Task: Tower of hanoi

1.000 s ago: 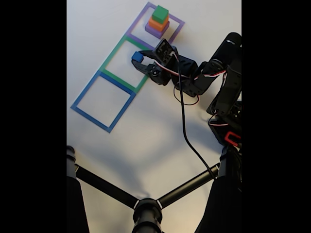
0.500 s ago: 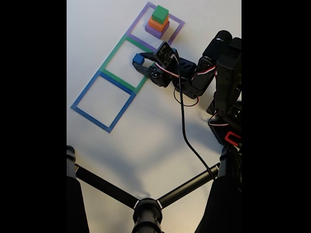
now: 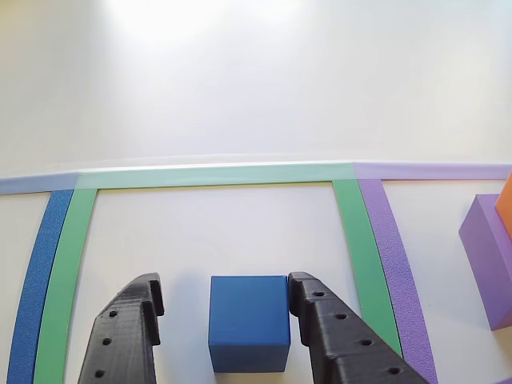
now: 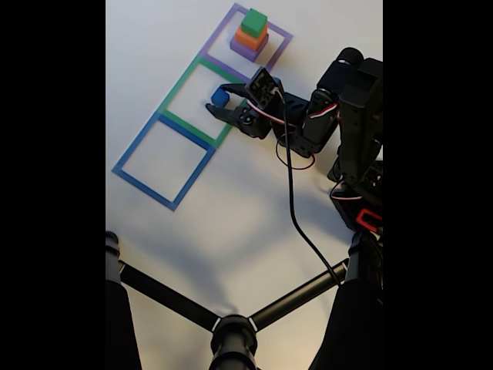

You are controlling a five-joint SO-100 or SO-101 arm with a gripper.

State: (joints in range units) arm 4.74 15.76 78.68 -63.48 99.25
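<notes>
A small blue cube [image 3: 250,320] rests on the white table inside the green square outline [image 3: 216,174]. My gripper [image 3: 226,285] stands open around it: the right finger touches the cube's side and the left finger [image 3: 128,328] stands clear of it. In the fixed view the blue cube [image 4: 219,98] sits near the right edge of the green square [image 4: 180,85], between the fingers of the gripper [image 4: 216,101]. A stack [image 4: 251,35] of a green block on an orange one on a purple one stands in the purple square [image 4: 219,31]. The purple block [image 3: 488,256] shows at the right edge.
A blue square outline [image 4: 135,142] lies beside the green one, with nothing in it. The arm's body [image 4: 354,131] and a black cable [image 4: 293,200] take up the right side. Black tripod legs [image 4: 231,324] cross the bottom of the fixed view.
The gripper came down with the blue cube over the green square and its fingers have spread apart. The cube now sits released between them.
</notes>
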